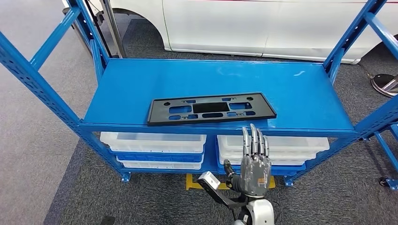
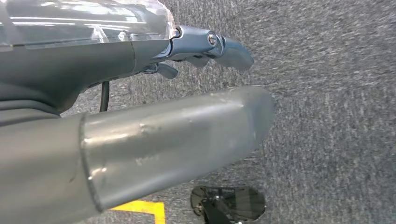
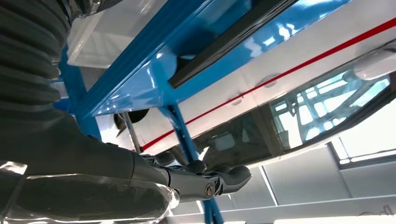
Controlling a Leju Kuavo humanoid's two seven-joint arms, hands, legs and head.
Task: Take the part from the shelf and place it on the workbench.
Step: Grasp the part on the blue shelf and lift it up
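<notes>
A black part (image 1: 211,108) lies flat on the blue shelf (image 1: 300,89).

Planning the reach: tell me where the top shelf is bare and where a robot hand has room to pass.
The blue shelf top lies bare behind the black part, and beside both its ends up to the blue uprights. The part lies near the front edge, leaving little margin there. The right robot hand hovers in open space before that edge. Below, white bins crowd the lower level.

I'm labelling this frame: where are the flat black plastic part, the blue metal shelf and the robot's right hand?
flat black plastic part (image 1: 211,108): head view, middle of its slotted face.
blue metal shelf (image 1: 300,89): head view, bare top deck.
right hand (image 1: 255,164): head view, back of the hand.
</notes>
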